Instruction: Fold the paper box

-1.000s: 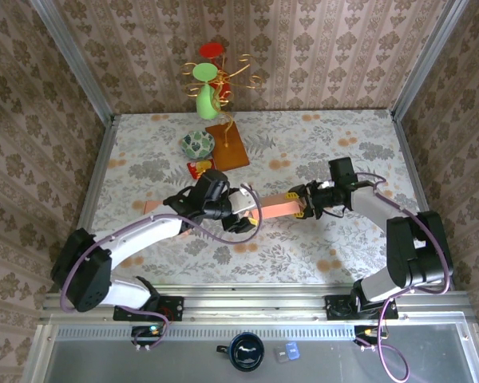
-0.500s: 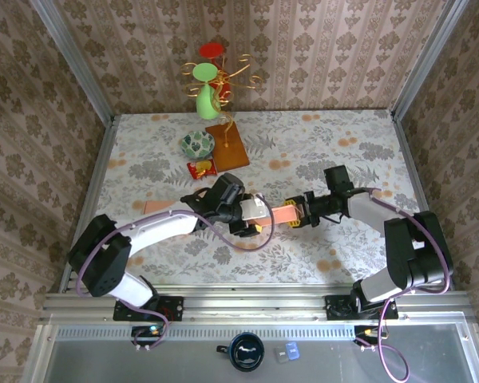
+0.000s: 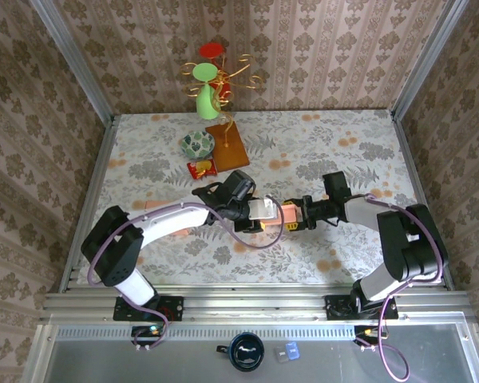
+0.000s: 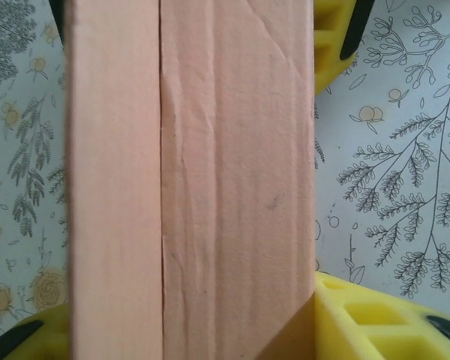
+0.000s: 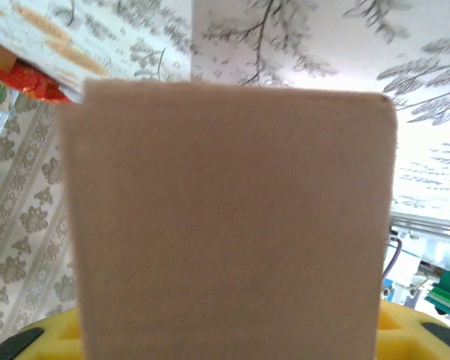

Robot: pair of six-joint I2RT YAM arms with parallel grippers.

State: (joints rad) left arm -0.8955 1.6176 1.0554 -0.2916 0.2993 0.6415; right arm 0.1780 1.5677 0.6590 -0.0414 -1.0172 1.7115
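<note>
I count two grippers of my own: one left gripper (image 3: 271,215) and one right gripper (image 3: 298,215). There is one salmon-pink paper box (image 3: 287,212). On the one flowered table (image 3: 343,152) I count one brown wooden board (image 3: 227,145), one green patterned bowl (image 3: 197,144), one red snack packet (image 3: 200,168), one green vase (image 3: 205,101) and one flat pink paper sheet (image 3: 142,206). There is one dark blue mug (image 3: 245,351).
</note>
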